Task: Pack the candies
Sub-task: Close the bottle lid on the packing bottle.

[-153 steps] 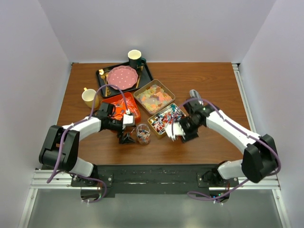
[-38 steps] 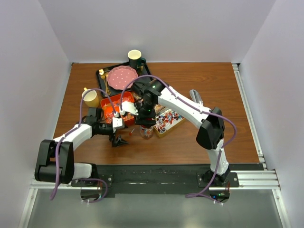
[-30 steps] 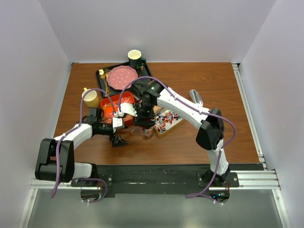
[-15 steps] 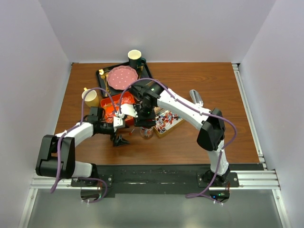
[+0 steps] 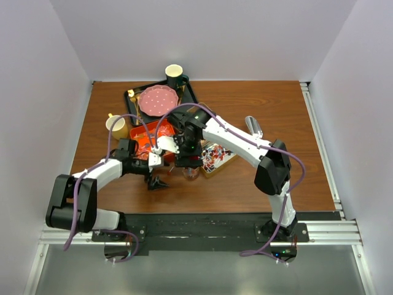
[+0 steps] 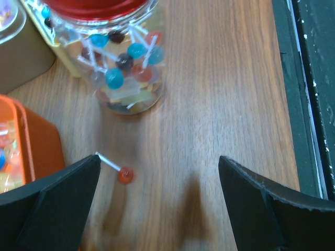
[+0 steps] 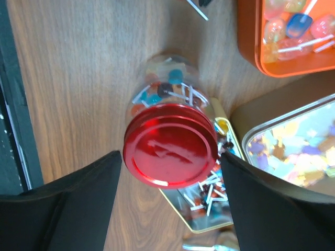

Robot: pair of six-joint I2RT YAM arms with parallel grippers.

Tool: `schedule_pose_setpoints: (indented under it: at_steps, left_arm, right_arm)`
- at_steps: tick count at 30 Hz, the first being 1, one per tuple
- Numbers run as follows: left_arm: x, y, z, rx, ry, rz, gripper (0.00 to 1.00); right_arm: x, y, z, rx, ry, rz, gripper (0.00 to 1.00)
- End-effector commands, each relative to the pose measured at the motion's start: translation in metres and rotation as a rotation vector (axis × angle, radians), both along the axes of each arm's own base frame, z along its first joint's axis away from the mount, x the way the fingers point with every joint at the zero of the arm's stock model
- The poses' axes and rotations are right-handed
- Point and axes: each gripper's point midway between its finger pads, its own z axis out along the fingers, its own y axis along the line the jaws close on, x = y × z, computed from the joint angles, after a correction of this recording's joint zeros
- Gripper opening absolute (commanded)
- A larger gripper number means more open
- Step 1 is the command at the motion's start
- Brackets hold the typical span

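Observation:
A clear jar (image 6: 128, 73) holding blue, red and dark stick candies stands under a round red lid (image 7: 170, 151). My right gripper (image 7: 170, 159) is open, its fingers straddling the lid with a narrow gap each side; in the top view it (image 5: 189, 160) partly hides the jar. My left gripper (image 6: 158, 164) is open and empty, low over the table to the left of the jar, also shown in the top view (image 5: 156, 181). One loose red stick candy (image 6: 124, 175) lies by its left finger. More candies fill a gold tin (image 7: 209, 209).
An orange tin (image 7: 282, 42) of candies and a tin of pale gummy pieces (image 7: 296, 146) stand beside the jar. A yellow mug (image 5: 115, 127), a black tray with a pink plate (image 5: 158, 100), a cup (image 5: 174, 75) and a metal scoop (image 5: 253, 126) lie farther back.
Five seconds ago my right gripper was at the gold tin and the jar was uncovered. Now the lid is on the jar. Over the last second both grippers shifted slightly right.

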Motion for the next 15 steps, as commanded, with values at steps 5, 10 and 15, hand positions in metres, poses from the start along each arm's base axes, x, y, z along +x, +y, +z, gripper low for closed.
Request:
schedule_pose_setpoints:
  at_steps: [5,10,15]
  left_arm:
    - [0.014,-0.012,0.0,0.013,-0.155,-0.097,1.0]
    - [0.044,-0.014,0.002,0.026,-0.193,-0.059,1.0]
    - [0.068,-0.016,0.017,0.004,-0.211,-0.035,1.0]
  right_arm:
    - [0.007,-0.032,0.02,0.027,-0.015,-0.145,0.99]
    - [0.02,-0.05,0.043,0.106,-0.002,-0.266,0.99]
    - [0.022,-0.056,0.075,0.253,0.014,-0.33,0.99]
